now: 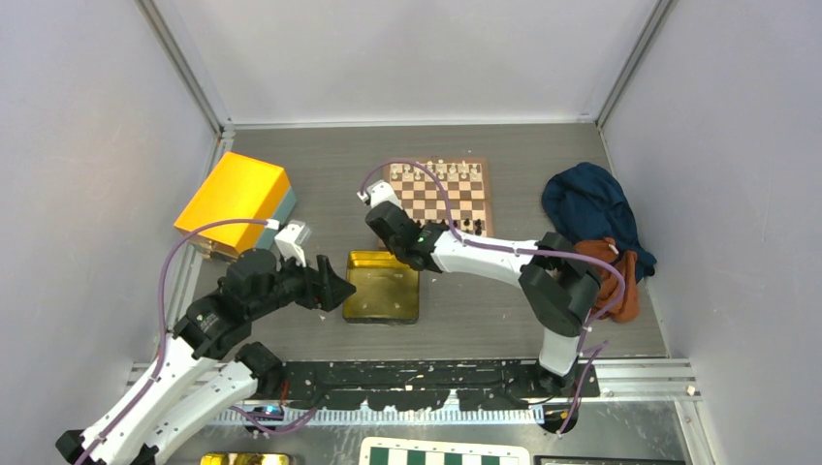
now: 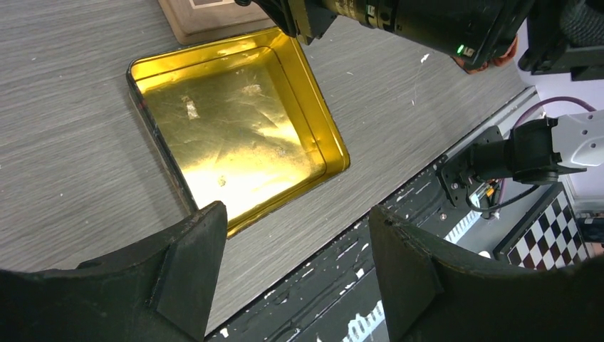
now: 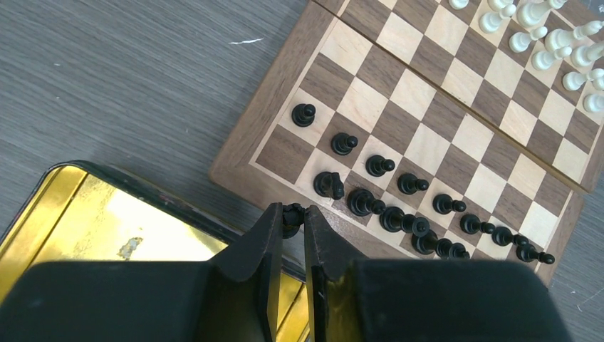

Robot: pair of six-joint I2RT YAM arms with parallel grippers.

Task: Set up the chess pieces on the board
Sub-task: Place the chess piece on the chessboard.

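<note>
The board (image 3: 427, 149) lies ahead in the right wrist view. Black chess pieces (image 3: 399, 214) stand in its two near rows and cream-white ones (image 3: 555, 35) stand at its far side. My right gripper (image 3: 292, 214) is shut on a small black piece with a notched top (image 3: 290, 212), held over the board's near rim beside the left corner. From above, the right gripper (image 1: 393, 237) hangs at the near-left corner of the board (image 1: 441, 199). My left gripper (image 2: 299, 214) is open and holds nothing, hovering by the left edge of the gold tin (image 2: 235, 121).
The gold tin (image 1: 383, 291) lies between the two arms, nothing in it. A yellow box (image 1: 233, 199) stands at the left. Blue cloth (image 1: 591, 208) and orange cloth (image 1: 620, 281) are heaped at the right. A green-and-white checkered board (image 1: 446, 453) shows below the arm bases.
</note>
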